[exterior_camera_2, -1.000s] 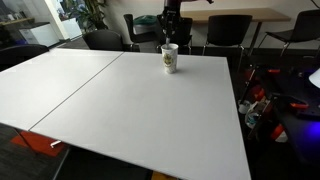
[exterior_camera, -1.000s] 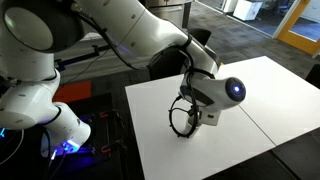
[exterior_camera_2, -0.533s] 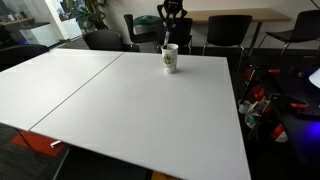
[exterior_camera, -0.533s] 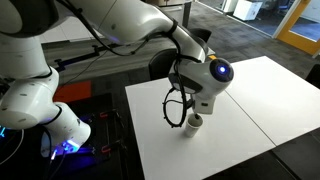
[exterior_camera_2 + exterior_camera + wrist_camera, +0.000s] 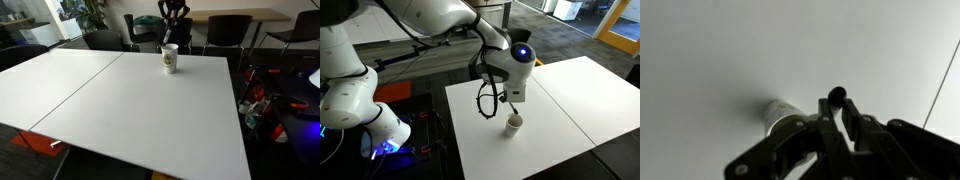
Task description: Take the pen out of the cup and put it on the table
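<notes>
The small whitish cup point(image 5: 513, 123) stands on the white table point(image 5: 570, 105) near its edge; it also shows in an exterior view point(image 5: 170, 59) and in the wrist view point(image 5: 781, 118). My gripper point(image 5: 516, 99) hangs straight above the cup, clear of its rim, and shows high above it point(image 5: 172, 14). In the wrist view the fingers point(image 5: 839, 108) are shut on the dark pen point(image 5: 837, 96), whose round end pokes out between the tips. The pen is thin but visible in both exterior views.
A black looped cable point(image 5: 486, 101) hangs from the wrist beside the cup. A thin seam point(image 5: 575, 108) crosses the table. Dark office chairs point(image 5: 228, 31) stand behind the far table edge. The robot base point(image 5: 382, 128) sits off the table's side.
The gripper has risen from down at the cup to well above it, with the pen between its fingers. The cup has stayed in place.
</notes>
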`<state>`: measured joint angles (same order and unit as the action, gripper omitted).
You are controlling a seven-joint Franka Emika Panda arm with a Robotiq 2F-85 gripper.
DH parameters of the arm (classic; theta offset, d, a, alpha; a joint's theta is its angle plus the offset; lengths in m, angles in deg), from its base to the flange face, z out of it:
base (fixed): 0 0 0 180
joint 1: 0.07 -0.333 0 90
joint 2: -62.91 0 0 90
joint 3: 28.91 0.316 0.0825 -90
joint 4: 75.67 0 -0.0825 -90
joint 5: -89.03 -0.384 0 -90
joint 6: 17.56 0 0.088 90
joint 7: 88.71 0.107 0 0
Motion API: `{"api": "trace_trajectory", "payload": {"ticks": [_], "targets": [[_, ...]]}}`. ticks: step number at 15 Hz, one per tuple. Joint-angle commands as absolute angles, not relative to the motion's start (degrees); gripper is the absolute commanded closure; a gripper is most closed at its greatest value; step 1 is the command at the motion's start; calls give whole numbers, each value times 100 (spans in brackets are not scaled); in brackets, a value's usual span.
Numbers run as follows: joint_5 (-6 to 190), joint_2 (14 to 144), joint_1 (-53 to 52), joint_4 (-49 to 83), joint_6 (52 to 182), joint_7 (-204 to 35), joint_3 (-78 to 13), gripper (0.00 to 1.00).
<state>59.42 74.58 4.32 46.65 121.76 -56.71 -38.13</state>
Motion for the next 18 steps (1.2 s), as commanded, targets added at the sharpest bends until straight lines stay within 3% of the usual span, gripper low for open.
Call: {"api": "trace_trajectory", "payload": {"ticks": [1, 10, 18], "targets": [[6441, 7234, 212, 5121, 12836, -5405, -3659, 95], [7410, 7685, -178, 5184, 14022, -5080, -3529, 95], [7709, 8942, -565, 4435, 15026, -5386, -3502, 95]]}}
